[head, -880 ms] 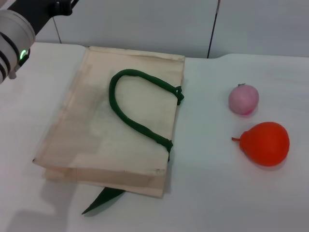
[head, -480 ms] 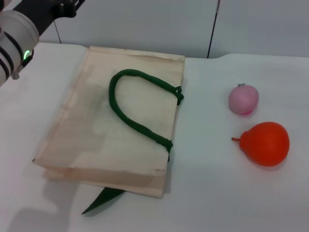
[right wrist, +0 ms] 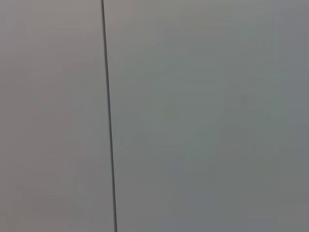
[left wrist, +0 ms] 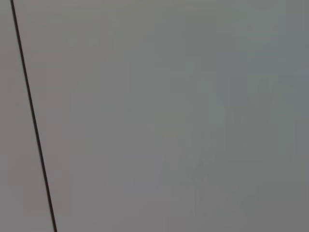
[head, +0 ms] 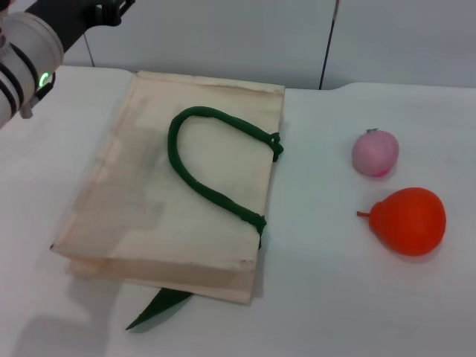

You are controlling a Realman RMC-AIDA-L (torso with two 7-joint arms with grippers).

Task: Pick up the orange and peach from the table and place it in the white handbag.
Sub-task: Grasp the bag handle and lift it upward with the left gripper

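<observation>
The white handbag [head: 149, 201] lies flat on the table at the left of the head view, its dark green handle [head: 201, 171] looped on top. Right of the bag, the pale pink peach [head: 375, 152] rests on the table, with the glossy orange [head: 409, 220] a little nearer than it. Both fruits are free and untouched. My left arm [head: 26, 52] reaches in at the far left corner, above and behind the bag; its dark left gripper [head: 117, 10] is cut by the frame edge. The right gripper is out of view. Both wrist views show only a grey wall.
The white table [head: 335, 297] runs back to a grey wall with a dark vertical seam [head: 327, 44]. A green strap end [head: 160, 306] sticks out from under the bag's near edge. Bare tabletop separates the bag and the fruits.
My left arm has shifted slightly right at the far left corner. The bag and both fruits have not moved.
</observation>
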